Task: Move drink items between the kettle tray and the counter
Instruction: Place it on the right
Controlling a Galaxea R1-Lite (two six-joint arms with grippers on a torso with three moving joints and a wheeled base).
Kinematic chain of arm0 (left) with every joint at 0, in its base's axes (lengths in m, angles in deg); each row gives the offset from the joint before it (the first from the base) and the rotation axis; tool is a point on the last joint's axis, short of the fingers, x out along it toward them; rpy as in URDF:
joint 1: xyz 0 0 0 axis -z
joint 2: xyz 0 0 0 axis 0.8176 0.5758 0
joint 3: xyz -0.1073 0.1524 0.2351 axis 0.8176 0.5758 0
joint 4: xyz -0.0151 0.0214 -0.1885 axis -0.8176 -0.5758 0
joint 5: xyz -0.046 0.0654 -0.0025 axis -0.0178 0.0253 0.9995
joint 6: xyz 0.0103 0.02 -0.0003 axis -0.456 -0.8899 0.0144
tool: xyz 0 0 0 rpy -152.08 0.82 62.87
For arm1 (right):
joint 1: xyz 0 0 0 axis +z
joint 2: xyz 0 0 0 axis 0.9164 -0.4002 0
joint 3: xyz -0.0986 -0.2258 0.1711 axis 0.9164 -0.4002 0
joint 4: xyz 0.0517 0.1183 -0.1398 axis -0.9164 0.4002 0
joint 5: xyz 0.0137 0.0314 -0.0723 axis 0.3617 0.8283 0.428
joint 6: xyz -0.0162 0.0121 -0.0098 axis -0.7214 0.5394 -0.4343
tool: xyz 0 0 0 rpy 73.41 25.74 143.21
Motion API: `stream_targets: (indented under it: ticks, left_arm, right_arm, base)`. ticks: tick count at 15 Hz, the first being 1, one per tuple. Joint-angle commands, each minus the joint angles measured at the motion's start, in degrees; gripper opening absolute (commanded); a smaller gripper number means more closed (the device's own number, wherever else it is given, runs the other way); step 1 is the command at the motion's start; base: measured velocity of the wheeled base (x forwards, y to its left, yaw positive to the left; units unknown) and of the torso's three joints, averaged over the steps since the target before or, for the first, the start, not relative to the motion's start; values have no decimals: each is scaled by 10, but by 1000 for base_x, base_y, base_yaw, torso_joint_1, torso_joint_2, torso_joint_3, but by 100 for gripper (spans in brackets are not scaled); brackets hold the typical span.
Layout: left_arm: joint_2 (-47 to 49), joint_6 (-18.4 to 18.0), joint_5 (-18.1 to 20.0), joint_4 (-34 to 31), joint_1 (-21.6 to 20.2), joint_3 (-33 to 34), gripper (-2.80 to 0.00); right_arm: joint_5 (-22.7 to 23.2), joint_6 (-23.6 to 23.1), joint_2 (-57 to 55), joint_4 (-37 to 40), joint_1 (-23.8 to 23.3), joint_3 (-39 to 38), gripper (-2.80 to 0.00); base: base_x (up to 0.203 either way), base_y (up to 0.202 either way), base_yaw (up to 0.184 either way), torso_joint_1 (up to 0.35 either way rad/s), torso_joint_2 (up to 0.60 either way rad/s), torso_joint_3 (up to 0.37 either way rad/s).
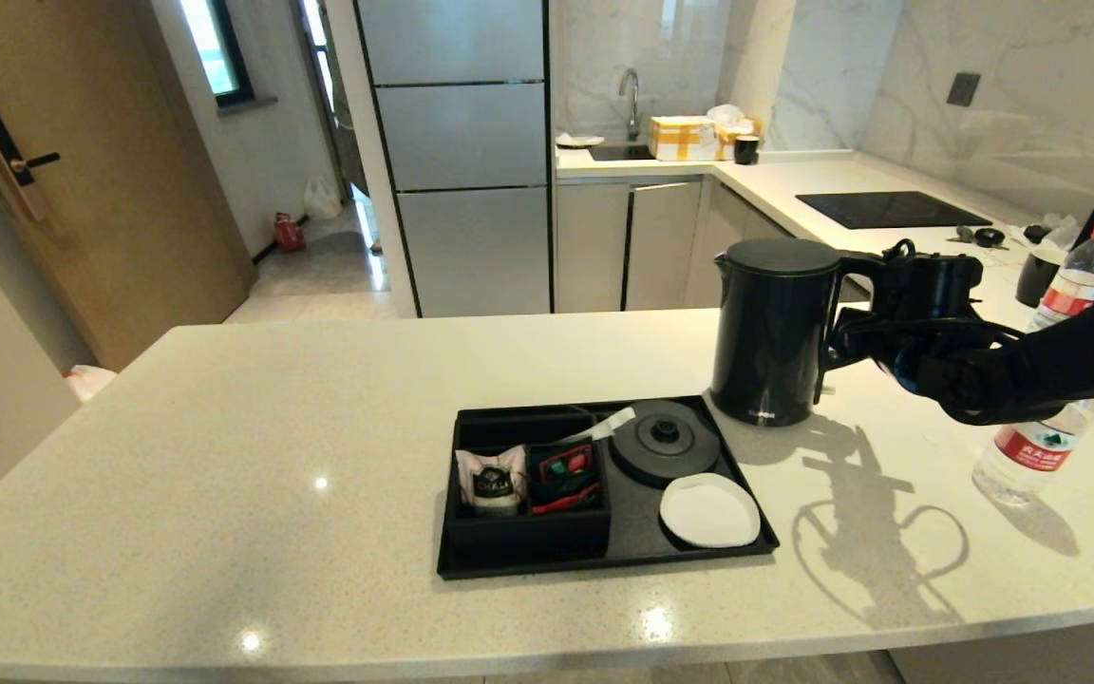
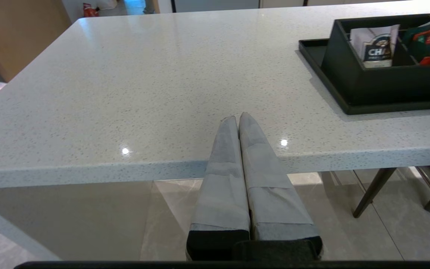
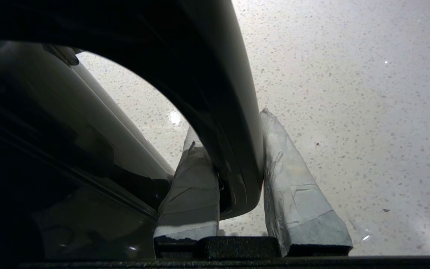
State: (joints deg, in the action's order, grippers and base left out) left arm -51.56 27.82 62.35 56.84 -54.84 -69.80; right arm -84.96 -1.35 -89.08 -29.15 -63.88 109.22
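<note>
The right end effector (image 3: pixel 233 149) is clamped on the loop handle of the kettle (image 1: pixel 775 328): in the right wrist view one taped finger (image 3: pixel 192 186) sits inside the loop and the other outside, with the handle pressed between them. In the head view the right arm comes in from the right side, and the right end effector (image 1: pixel 846 328) meets the handle at about the middle of the kettle's height. The kettle is upright, to the left of the end effector, just behind the back right corner of the tray (image 1: pixel 604 560). Its bottom is close to the desk (image 1: pixel 224 456), but I cannot tell if it touches the surface or is slightly above it. It is not on the round base (image 1: pixel 666 442), which is bare in the tray.

The bottle (image 1: pixel 1046 380) stands on the desk on the right, partly behind the right arm, well apart from the tray. The sachet (image 1: pixel 490 480) stands in the front left compartment of the tray, with red-and-green packets (image 1: pixel 566 470) in the compartment beside it. A white coaster (image 1: pixel 708 510) lies in the front right part of the tray, just beside the base.

The left end effector (image 2: pixel 237 117) is parked in front of the desk's near edge, with its fingers pressed together and holding nothing. It is well apart from all the drink items.
</note>
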Motion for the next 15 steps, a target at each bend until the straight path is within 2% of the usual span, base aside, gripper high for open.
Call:
stream_targets:
  ticks: [1, 10, 11, 15]
  left_arm:
    - [0, 0, 0, 0, 0, 0, -280]
    - [0, 0, 0, 0, 0, 0, -280]
    - [0, 0, 0, 0, 0, 0, -280]
    - [0, 0, 0, 0, 0, 0, -280]
  right_arm:
    - [-1, 1, -10, -2, -7, 0, -280]
    - [0, 0, -11, 3, -18, -20, -280]
    - [0, 0, -12, 3, -18, -21, 0]
    - [2, 0, -10, 3, -17, -21, 0]
  base:
    - [0, 0, 0, 0, 0, 0]
    - [0, 0, 0, 0, 0, 0]
    - [0, 0, 0, 0, 0, 0]
    - [0, 0, 0, 0, 0, 0]
